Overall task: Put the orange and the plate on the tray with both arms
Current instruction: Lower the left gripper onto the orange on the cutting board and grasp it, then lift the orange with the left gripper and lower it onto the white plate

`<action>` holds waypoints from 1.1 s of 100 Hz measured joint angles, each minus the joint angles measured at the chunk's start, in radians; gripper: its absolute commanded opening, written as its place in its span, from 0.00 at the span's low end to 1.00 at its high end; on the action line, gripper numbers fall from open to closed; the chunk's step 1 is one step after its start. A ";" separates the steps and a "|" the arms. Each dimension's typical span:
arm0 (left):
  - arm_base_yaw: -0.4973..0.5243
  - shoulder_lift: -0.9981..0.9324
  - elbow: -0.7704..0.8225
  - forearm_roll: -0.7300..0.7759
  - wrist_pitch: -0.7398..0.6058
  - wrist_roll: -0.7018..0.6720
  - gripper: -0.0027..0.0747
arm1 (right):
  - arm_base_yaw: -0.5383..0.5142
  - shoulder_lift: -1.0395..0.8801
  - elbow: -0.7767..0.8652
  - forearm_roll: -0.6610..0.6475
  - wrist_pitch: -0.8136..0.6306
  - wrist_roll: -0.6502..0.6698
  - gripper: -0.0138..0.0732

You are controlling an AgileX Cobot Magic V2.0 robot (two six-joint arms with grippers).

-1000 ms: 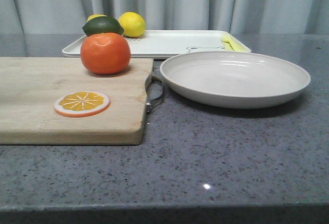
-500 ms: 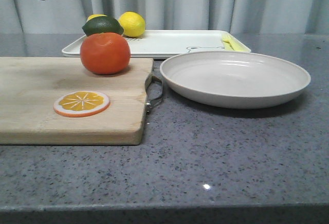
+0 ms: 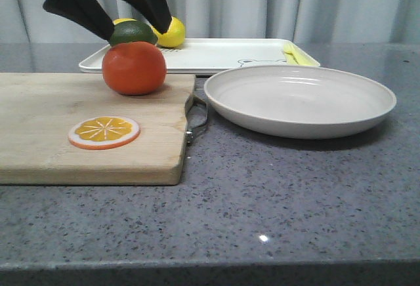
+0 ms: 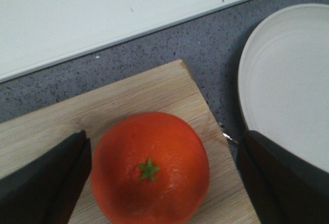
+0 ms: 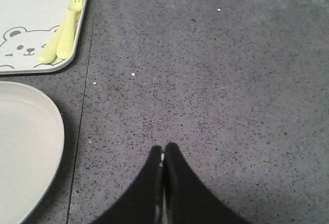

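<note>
On the cutting board, the orange sits between the wide-spread left gripper fingers.

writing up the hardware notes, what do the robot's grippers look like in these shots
Both are matte black with no visible markings or cables. The left gripper has broad, flat, wedge-shaped fingers with squared edges, and angular black linkage behind them in the front view. The right gripper shows two slim fingers tapering to narrow rounded tips. The arms themselves are out of frame.
</note>
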 measured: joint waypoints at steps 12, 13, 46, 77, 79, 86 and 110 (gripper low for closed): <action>0.000 0.026 -0.002 -0.001 0.006 0.000 0.76 | 0.000 0.000 0.000 0.002 0.000 0.000 0.09; 0.000 0.028 -0.001 -0.001 0.006 0.000 0.76 | 0.000 0.000 0.000 0.002 0.000 0.000 0.09; 0.000 0.064 -0.003 -0.001 0.026 0.000 0.67 | 0.000 0.000 0.000 0.006 0.000 0.000 0.09; -0.003 0.064 -0.019 -0.001 0.045 0.015 0.41 | 0.000 0.000 0.000 0.006 0.002 0.000 0.09; -0.006 0.064 -0.021 -0.001 0.048 0.020 0.40 | 0.000 0.000 0.000 0.006 0.002 0.000 0.09; -0.018 0.065 -0.045 -0.001 0.060 0.034 0.40 | 0.000 0.000 0.000 0.006 0.002 0.000 0.09; -0.144 0.090 -0.157 -0.001 0.062 0.050 0.40 | 0.000 0.000 0.000 0.007 0.002 0.000 0.09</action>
